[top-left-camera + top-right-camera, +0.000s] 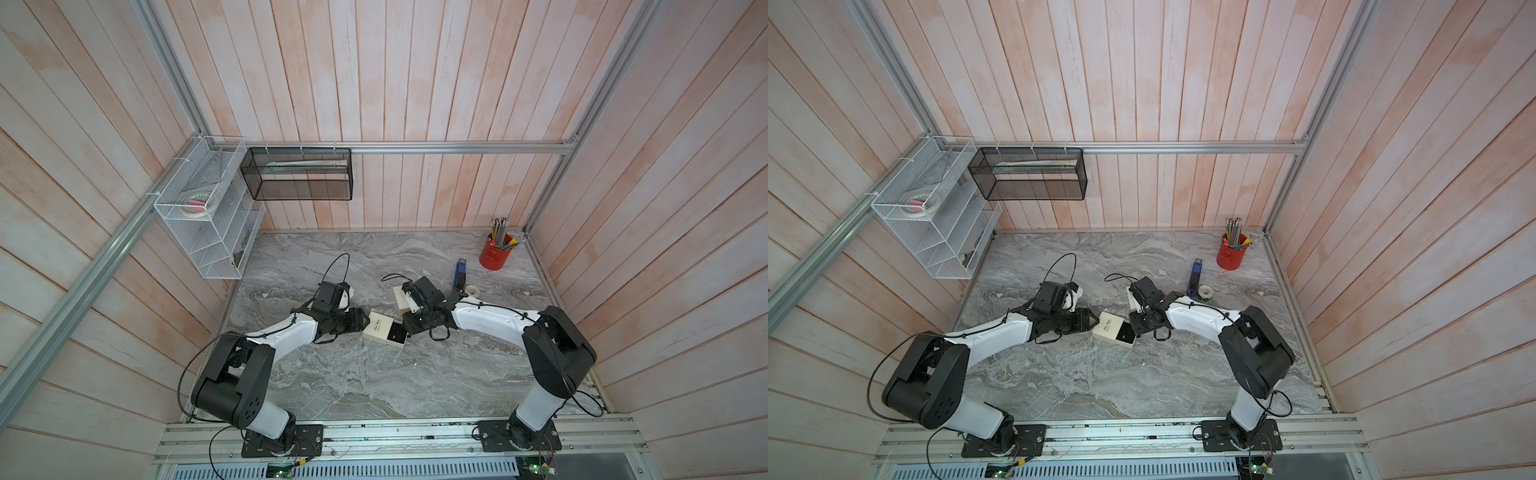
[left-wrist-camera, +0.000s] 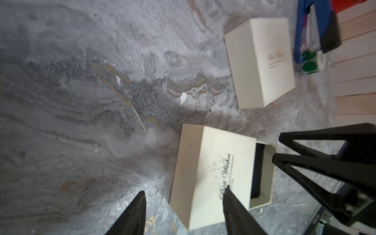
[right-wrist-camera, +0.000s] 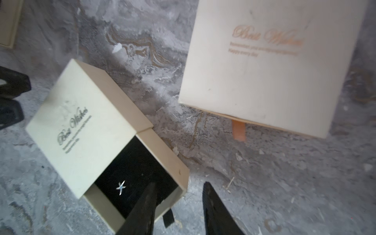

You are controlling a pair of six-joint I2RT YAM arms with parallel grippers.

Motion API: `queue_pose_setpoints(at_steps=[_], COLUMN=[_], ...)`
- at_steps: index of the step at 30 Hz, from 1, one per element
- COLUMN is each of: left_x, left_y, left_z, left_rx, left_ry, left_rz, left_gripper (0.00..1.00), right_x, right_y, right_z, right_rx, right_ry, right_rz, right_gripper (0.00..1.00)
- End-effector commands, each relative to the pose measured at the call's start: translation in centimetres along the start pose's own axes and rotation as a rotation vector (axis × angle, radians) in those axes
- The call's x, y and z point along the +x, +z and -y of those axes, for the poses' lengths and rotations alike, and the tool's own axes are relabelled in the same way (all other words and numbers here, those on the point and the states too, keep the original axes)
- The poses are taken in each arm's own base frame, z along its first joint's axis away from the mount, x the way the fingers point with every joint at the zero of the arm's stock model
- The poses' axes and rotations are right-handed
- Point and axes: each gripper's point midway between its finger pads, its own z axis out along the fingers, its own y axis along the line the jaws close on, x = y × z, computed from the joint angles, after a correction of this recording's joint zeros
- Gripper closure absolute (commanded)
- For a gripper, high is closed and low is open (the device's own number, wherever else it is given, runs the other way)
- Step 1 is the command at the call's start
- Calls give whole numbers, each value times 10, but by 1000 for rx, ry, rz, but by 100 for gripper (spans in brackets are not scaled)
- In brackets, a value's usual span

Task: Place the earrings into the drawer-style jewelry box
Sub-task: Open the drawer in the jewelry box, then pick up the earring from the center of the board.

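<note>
Right tool (image 3: 179, 183) spread, empty — at the open drawer (image 3: 162, 150) (earring (image 3: 121, 187) inside); left tool (image 2: 184, 190) spread too.

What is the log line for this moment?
drawer: pulled out | star earring: on black lining inside | right gripper: open, empty, above drawer rim | left gripper: open, at box sleeve

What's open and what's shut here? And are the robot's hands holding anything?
small jewelry box, drawer slid part-way open.
earring, lying on the drawer's black lining.
big cream box, shut, ribbon tab sticking out.
left gripper, open, holding nothing.
right gripper, open, holding nothing.
red cup, upright, full of pencils.
</note>
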Motion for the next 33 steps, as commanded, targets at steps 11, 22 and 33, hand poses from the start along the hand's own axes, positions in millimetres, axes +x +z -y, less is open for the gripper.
queue_pose_setpoints(at_steps=[11, 22, 33], left_x=[-27, -12, -27], left_y=[-16, 14, 46], left_z=[81, 122, 114], left_rx=[142, 167, 88], left_ry=[139, 179, 232], left_rz=[119, 79, 81], left_gripper=[31, 31, 32], right_x=[-4, 30, 13], right_y=[-60, -60, -25], right_z=[67, 98, 77], right_rx=[66, -83, -93], right_ry=[214, 385, 223], right_rz=[172, -16, -165], right_gripper=[55, 69, 73])
